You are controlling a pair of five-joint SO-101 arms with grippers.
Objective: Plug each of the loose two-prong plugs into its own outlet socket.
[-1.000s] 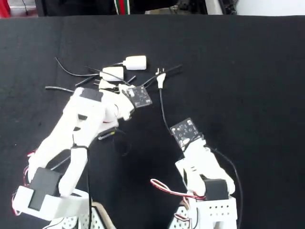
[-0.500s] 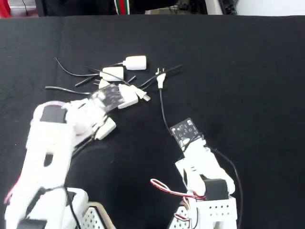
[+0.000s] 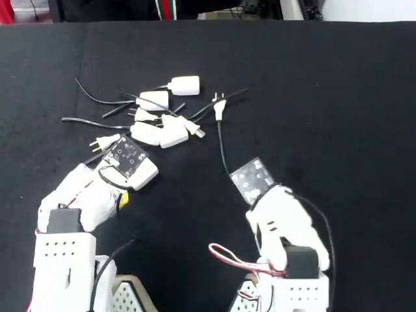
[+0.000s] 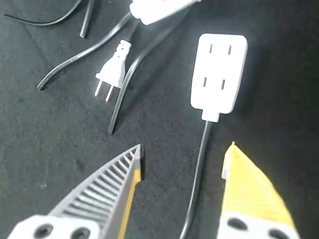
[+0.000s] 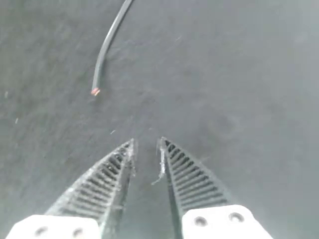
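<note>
**Left pincer** (image 4: 184, 149): released and holding nothing, low over the black worktop (image 3: 338, 97) at near left. The cord (image 4: 197, 164) of a white socket block (image 4: 218, 72) runs between its jaws. The block lies face up just beyond the tips. A loose plug (image 4: 112, 77) lies near the block but apart from it, with its prongs not turned towards the slots.

**Right pincer** (image 5: 147, 143): narrowly parted and empty, over bare cloth at near right. A cut cord end (image 5: 94, 91) lies ahead of it.

**Other items:** a further socket block (image 3: 185, 84) sits in the tangle at far left. A second plug (image 3: 220, 107) lies to the right of that tangle.

**Hazards, in my judgement:**
1. Closing here would grip the cord, not the block or a plug. A pull on it would drag the block and disturb the heap.
2. The blocks look light and nothing holds them down. A plug pressed in by one arm alone would likely shove the block away, and the right arm stands well apart, too far to brace it.
3. The plug body is small. A skewed grip could let it twist, so the prongs would skate across the face and miss the slots.
4. The cords cross one another, so lifting one plug may snag and move its neighbours.
</note>
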